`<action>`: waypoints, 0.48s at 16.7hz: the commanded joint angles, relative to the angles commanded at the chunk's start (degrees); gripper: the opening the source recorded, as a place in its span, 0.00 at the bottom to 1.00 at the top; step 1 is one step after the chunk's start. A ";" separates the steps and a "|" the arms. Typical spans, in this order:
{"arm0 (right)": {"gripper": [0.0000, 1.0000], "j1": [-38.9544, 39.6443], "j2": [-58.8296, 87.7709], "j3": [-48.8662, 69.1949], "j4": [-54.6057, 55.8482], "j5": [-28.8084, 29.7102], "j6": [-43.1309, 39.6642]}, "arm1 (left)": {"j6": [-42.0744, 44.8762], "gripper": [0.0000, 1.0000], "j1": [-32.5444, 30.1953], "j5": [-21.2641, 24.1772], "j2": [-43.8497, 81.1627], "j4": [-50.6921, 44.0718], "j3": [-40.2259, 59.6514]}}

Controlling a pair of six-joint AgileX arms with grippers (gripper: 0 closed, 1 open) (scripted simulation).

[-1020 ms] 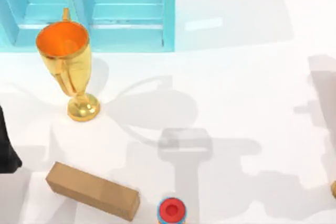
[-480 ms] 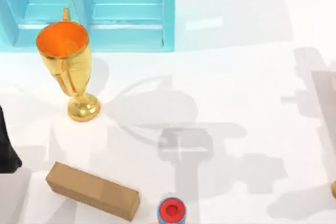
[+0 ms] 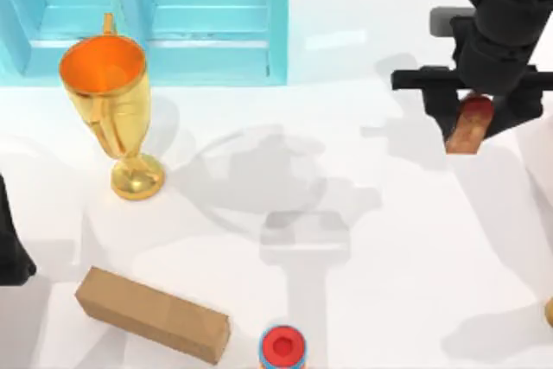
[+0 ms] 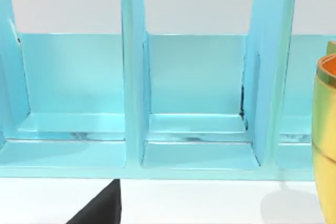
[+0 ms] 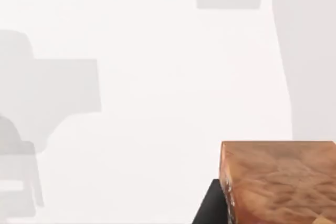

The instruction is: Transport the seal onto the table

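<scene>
The right gripper (image 3: 471, 118) is hanging over the right part of the white surface (image 3: 363, 300), toward the far side, and it is pinching the seal (image 3: 469, 125) between its dark fingers. The seal's dark red rounded top is sitting up between the fingers, while its brown-orange body is sticking out below them, tilted slightly. In the right wrist view the seal's blocky brown-orange body (image 5: 278, 182) is showing close up against the bare white surface (image 5: 131, 103); whether the seal is touching the surface cannot be told. The left arm (image 3: 10, 239) is sitting parked at the left edge of the top view, and whether its gripper is spread or pressed together cannot be told. A turquoise cabinet (image 3: 173, 23) is standing at the far left, with a gold trophy (image 3: 117, 110) just in front of it. A tan cardboard box (image 3: 151, 313) is lying near the front left, and a red-topped round cylinder (image 3: 283, 347) is standing beside it at the front edge.
</scene>
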 joint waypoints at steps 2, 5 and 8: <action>0.00 3.74 5.40 3.60 1.34 0.02 3.79 | 0.00 1.00 0.00 0.00 0.00 0.00 0.00; 0.00 7.50 10.78 6.98 2.70 -0.07 7.45 | 0.00 1.00 0.00 0.00 0.00 0.00 0.00; 0.00 8.07 11.57 7.46 2.92 -0.09 8.00 | 0.00 1.00 0.00 0.00 0.00 0.00 0.00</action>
